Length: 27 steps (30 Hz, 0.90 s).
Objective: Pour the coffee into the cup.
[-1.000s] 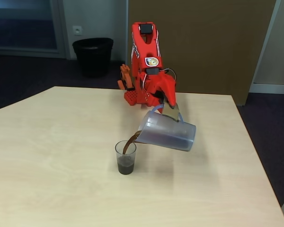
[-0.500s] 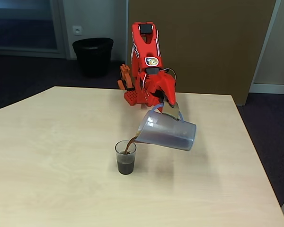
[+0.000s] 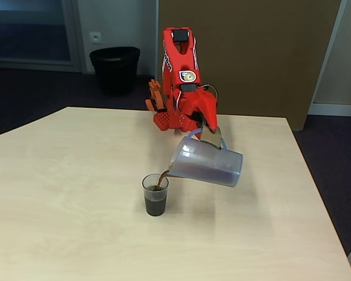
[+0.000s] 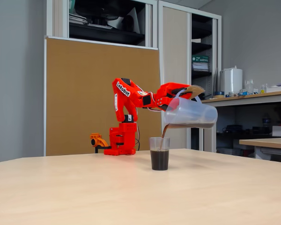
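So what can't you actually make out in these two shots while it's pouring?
- The tool's grip on the jug handle: tucked behind the red arm and the jug in both fixed views.
- How much coffee is left in the jug: its cloudy wall blurs the level.
- The cup's exact fill line: too small.

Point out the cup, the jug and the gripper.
cup point(image 3: 155, 199): fixed view, on its coffee-filled lower wall.
jug point(image 3: 213, 165): fixed view, on its tilted translucent side wall.
gripper point(image 3: 210, 136): fixed view, between the fingertips at the jug's handle.
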Available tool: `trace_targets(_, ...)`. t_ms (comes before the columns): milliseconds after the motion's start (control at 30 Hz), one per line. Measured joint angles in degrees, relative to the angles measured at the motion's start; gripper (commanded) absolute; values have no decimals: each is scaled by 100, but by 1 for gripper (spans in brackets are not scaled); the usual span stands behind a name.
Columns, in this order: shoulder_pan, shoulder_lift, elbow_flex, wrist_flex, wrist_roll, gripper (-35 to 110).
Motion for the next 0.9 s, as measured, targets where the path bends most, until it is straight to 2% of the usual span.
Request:
trace_targets(200, -35, 0, -9, 141, -562, 0)
trace_targets(700, -325, -62, -360, 1239, -2162, 0)
trace_targets(900, -519, -149, -510, 1828, -3270, 0)
